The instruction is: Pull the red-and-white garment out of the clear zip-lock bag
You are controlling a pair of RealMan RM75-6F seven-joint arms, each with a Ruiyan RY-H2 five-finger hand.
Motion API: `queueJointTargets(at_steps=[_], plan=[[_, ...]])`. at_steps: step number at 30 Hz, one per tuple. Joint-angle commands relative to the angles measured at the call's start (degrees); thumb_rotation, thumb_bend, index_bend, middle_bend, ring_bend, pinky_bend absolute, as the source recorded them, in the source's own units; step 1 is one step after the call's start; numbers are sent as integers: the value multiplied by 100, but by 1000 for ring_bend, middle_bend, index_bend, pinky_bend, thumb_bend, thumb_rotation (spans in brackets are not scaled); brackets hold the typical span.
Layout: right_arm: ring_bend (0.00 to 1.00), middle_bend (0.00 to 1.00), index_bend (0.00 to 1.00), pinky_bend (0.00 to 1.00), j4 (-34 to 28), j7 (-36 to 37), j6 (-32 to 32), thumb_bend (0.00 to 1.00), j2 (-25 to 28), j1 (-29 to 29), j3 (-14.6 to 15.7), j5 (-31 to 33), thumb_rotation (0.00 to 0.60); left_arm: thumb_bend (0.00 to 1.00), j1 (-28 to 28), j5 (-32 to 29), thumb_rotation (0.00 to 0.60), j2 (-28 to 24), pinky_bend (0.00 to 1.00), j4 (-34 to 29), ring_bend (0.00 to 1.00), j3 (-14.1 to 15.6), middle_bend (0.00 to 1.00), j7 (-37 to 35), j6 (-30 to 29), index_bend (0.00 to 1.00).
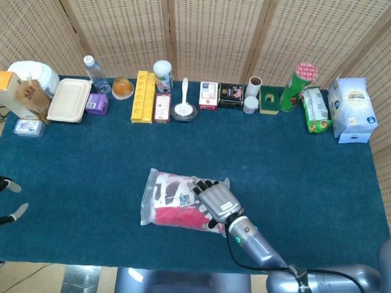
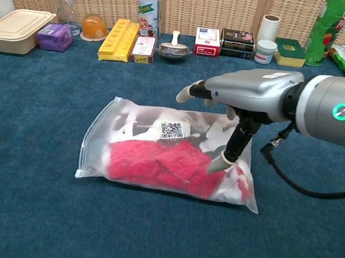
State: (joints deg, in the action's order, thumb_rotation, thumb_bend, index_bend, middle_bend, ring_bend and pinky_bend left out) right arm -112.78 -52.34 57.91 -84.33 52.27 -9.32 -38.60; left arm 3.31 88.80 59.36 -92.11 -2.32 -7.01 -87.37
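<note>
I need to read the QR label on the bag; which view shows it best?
The chest view: the QR label is large and unobstructed on the bag. In the head view it is tiny, beside the right hand.

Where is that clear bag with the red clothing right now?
The zip-lock bag lies flat mid-table near the front edge, its right end under the right robot hand.

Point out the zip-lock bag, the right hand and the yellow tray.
zip-lock bag (image 2: 99, 142): chest view, clear left edge.
right hand (image 1: 218, 200): head view, back of hand.
yellow tray (image 1: 142, 96): head view, middle.
</note>
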Motion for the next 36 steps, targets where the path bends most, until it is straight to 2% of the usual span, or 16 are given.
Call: queueJointTargets(at_steps=[1, 9, 18, 22, 28, 32, 36], plan=[[162, 29, 0, 298, 109, -344, 362, 24, -354, 286, -37, 385, 468, 220, -24, 16, 600, -10, 334, 83, 311, 4, 421, -111, -60, 464], [154, 19, 0, 255, 578, -975, 928, 25, -900, 631, 207, 642, 466, 221, -79, -11, 600, 2, 334, 274, 311, 40, 421, -342, -108, 464], [151, 22, 0, 202, 1317, -972, 956, 23, -918, 708, 368, 152, 468, 222, -110, 0, 600, 5, 334, 243, 312, 66, 421, -296, -152, 463], [153, 34, 0, 201, 1104, -977, 772, 24, -598, 773, 308, 241, 465, 221, -102, -8, 600, 1, 334, 212, 311, 58, 421, -255, -150, 464], [158, 50, 0, 199, 370, -1233, 467, 27, -105, 1064, 232, 744, 470, 220, -82, 8, 600, 9, 334, 196, 312, 60, 421, -246, -135, 463], [158, 50, 0, 194, 260, -1468, 428, 30, -123, 1375, 189, 1273, 469, 220, -104, -3, 600, 8, 334, 214, 311, 68, 421, -272, -161, 463], [158, 48, 0, 193, 446, -1567, 437, 30, -323, 1621, 166, 1689, 469, 220, -130, -44, 600, 3, 334, 264, 311, 74, 421, -326, -164, 464]])
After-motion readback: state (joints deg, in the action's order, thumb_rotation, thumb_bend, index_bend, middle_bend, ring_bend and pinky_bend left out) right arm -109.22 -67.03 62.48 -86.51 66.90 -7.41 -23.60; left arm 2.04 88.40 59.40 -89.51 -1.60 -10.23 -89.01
